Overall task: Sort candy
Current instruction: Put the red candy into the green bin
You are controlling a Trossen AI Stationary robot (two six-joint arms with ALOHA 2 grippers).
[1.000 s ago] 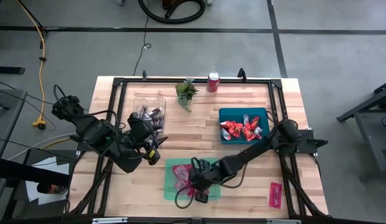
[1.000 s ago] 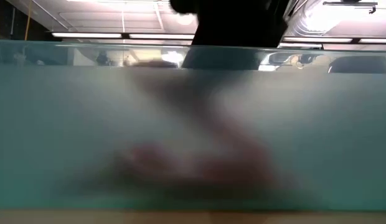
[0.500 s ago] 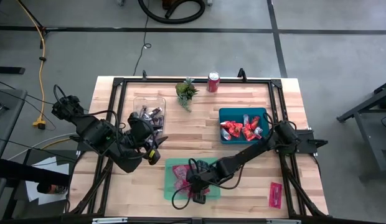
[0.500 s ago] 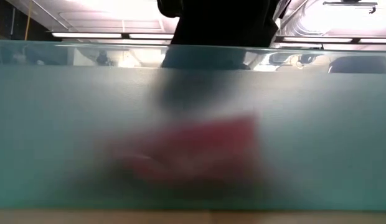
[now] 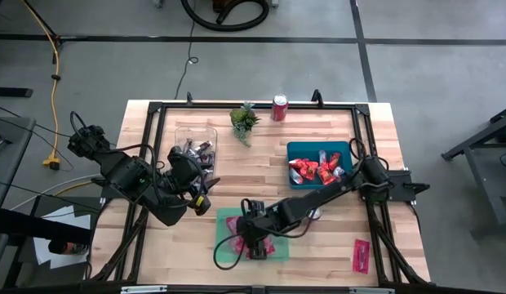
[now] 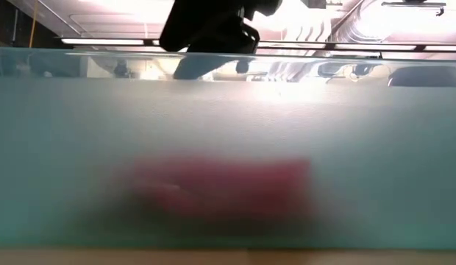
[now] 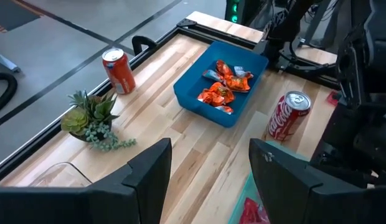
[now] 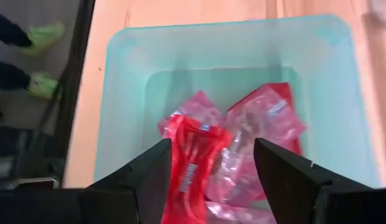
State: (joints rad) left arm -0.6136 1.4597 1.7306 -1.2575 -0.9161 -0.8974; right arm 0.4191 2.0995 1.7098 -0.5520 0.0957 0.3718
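My right gripper [image 8: 208, 186] hangs open over the pale green tray [image 5: 224, 245] at the table's near middle, pointing down. Below it, between the fingers and apart from them, a red candy packet [image 8: 192, 163] lies on the pink packets [image 8: 268, 118] in the tray. The low view shows it as a red blur [image 6: 221, 188] behind the tray wall. The blue tray [image 5: 320, 163] holds red-orange packets, and the clear tray [image 5: 194, 145] holds dark bars. My left gripper [image 7: 208, 180] stands open and empty beside the clear tray. One pink packet [image 5: 361, 255] lies on the table near the front right.
One red soda can [image 5: 279, 107] and a small green plant [image 5: 244, 120] stand at the far edge. A second can [image 7: 289, 115] stands between the blue tray and the green one. A black frame [image 5: 237, 105] runs around the table top.
My right gripper has moved toward the table's left edge over the green tray and has risen. A red packet has come to lie low in the tray, below the gripper.
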